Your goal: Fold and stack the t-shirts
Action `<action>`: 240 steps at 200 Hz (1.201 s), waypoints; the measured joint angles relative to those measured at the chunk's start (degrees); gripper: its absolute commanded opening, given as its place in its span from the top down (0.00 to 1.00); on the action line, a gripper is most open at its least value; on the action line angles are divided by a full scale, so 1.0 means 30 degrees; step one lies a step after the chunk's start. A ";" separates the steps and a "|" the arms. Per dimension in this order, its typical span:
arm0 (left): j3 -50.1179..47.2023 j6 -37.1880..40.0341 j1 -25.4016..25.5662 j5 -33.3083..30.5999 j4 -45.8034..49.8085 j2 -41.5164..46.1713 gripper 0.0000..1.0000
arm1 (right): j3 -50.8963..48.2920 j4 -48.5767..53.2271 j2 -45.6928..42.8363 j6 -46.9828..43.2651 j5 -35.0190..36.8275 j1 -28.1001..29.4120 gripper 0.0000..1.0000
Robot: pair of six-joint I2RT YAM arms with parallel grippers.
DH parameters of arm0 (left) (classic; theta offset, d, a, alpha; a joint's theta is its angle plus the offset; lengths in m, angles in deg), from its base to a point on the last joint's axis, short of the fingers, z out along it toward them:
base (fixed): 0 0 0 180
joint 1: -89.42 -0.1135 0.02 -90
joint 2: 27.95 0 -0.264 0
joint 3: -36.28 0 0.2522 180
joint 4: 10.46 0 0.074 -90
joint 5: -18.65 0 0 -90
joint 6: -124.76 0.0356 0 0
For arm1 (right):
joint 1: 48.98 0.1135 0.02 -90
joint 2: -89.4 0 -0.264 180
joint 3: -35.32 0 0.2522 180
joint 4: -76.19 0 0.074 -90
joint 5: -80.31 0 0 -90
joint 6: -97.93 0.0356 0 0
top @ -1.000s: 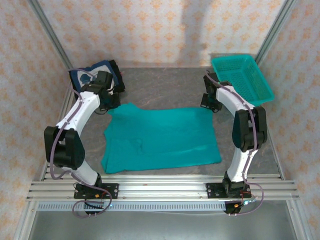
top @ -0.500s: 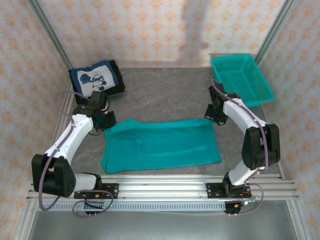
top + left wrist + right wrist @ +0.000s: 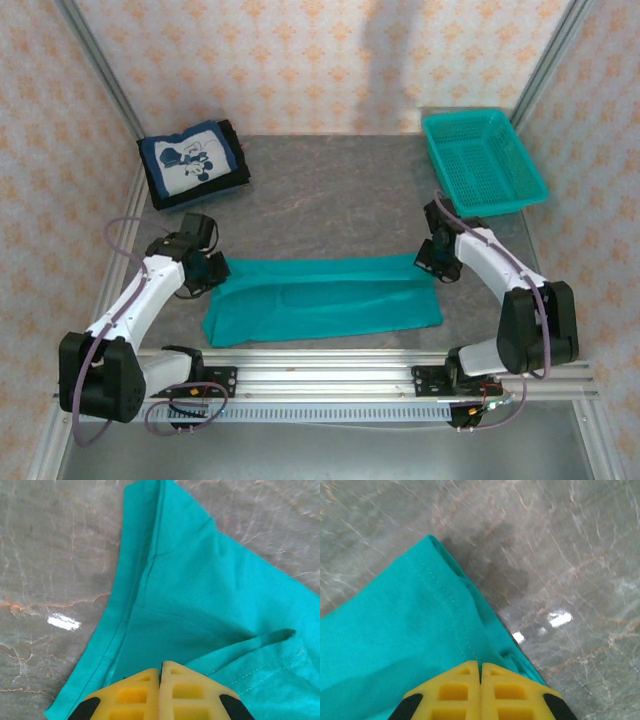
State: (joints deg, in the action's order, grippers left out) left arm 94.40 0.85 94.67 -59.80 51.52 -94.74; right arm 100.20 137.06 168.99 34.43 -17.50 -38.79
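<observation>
Teal cloth dead centre: the teal t-shirt (image 3: pixel 330 300) lies across the near middle of the table (image 3: pixel 330 200), doubled over into a long band; its lower layer is mostly hidden under the fold; the pinch points are hard to make out, with cloth running in under the yellow tips in both wrist views; left gripper (image 3: pixel 213 270) at the shirt's far-left corner, fingers pressed together on the hem; right gripper (image 3: pixel 432 262) at the far-right corner, likewise clamped on the edge; far left, the navy t-shirt (image 3: pixel 190 160) sits folded on something dark, too covered to name; the basket (image 3: pixel 482 160) stands far right.
</observation>
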 measured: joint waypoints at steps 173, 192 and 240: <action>-0.0503 -0.3592 0.1705 -0.1632 0.0386 0.3548 0.31 | -0.1166 -0.0714 -0.3002 0.0612 -0.2535 0.0364 0.31; 0.0262 -0.3177 0.2892 -0.1625 0.0379 0.2004 0.32 | -0.0583 -0.0561 -0.1719 -0.0029 -0.3162 0.0765 0.36; 0.0583 -0.2841 0.4000 -0.1515 0.0350 -0.0044 0.37 | -0.0561 0.1275 -0.0335 -0.0284 -0.2929 0.0925 0.41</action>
State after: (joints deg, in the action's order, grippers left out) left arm 96.15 -7.67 106.67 -64.34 52.57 -94.87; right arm 98.51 140.89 167.98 33.58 -26.29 -36.01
